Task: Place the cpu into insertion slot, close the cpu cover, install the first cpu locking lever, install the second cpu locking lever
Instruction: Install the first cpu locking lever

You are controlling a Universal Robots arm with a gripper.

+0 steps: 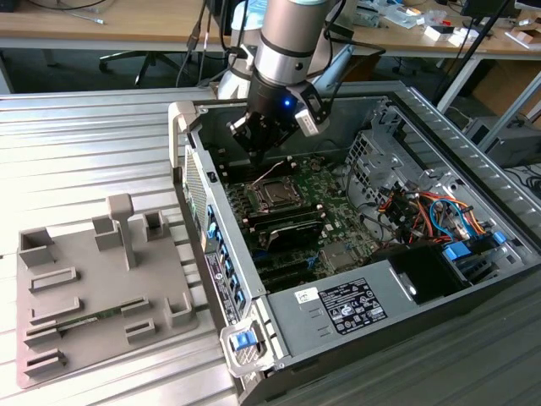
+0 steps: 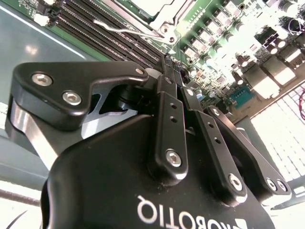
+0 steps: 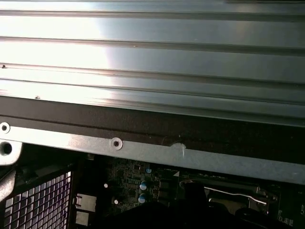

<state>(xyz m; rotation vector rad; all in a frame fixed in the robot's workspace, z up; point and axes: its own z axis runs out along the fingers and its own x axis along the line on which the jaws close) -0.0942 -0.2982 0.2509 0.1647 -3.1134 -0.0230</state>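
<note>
My gripper hangs inside the open computer case, just above the green board and a little behind the insertion slot. In the second wrist view its black fingers meet at the tips, shut, with nothing seen between them. The cpu shows its silvery face in the socket, framed by the cpu cover, which lies flat. A thin wire locking lever stands off beside the socket; it rises at an angle in the exterior view and also crosses the first wrist view.
Long black memory slots lie in front of the socket. A drive cage, coloured cables and a power supply fill the exterior view's right. The case's metal wall is close by. A grey fixture tray sits on the ribbed table.
</note>
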